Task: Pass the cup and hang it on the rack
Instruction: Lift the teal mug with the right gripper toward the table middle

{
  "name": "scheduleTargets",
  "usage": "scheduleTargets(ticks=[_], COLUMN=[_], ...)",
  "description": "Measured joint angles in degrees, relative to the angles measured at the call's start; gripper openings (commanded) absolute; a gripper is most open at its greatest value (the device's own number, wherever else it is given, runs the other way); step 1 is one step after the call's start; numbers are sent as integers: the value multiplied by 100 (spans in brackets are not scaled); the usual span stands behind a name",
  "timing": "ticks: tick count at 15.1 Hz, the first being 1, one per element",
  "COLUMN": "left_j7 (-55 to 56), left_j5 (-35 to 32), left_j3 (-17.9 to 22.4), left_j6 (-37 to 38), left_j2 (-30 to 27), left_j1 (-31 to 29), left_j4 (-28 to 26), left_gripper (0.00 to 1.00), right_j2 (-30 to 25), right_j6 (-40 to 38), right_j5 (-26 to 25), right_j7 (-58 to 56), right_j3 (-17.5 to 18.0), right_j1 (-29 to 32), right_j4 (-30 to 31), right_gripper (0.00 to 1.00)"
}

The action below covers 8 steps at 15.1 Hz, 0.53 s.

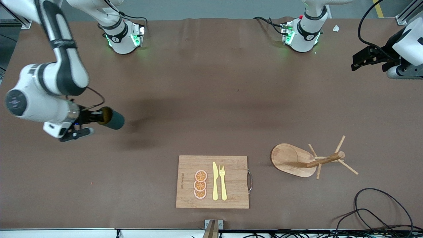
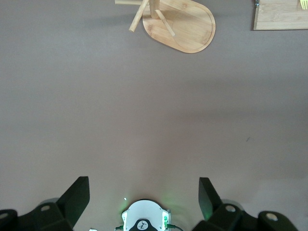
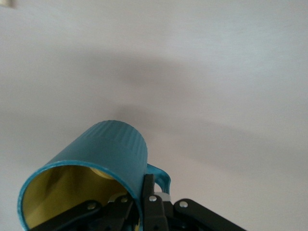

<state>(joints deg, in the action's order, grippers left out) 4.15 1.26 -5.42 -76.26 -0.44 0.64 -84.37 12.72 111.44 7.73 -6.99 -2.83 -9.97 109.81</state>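
The cutting board (image 1: 212, 181) sits at the table's (image 1: 205, 99) front-camera edge, and the rack (image 1: 299, 160) stands just beside it, toward my left arm's end. My right gripper (image 1: 94, 117) is over bare table well away from the board, toward the right arm's end, fingers pinched on the rim of the cup (image 1: 112, 119), one inside and one outside. I hold it on its side so the handle stays free. My left gripper (image 2: 144, 197) waits spread wide and empty above the table's edge by the bases.
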Motion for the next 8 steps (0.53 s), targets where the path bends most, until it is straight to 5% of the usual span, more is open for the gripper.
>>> scheduleTargets(ticks=[8], left_j7=[0], left_j5=[0], left_j3=[5], left_j6=[0], left_j2=[-1], left_j1=[-9], left_j4=[11], left_gripper=[100], right_j2=[424], right_j6=[1342], right_j5=[4], right_j7=[4438], right_j3=[28], right_j1=[-2742], right_j4=[-129], right_gripper=[0])
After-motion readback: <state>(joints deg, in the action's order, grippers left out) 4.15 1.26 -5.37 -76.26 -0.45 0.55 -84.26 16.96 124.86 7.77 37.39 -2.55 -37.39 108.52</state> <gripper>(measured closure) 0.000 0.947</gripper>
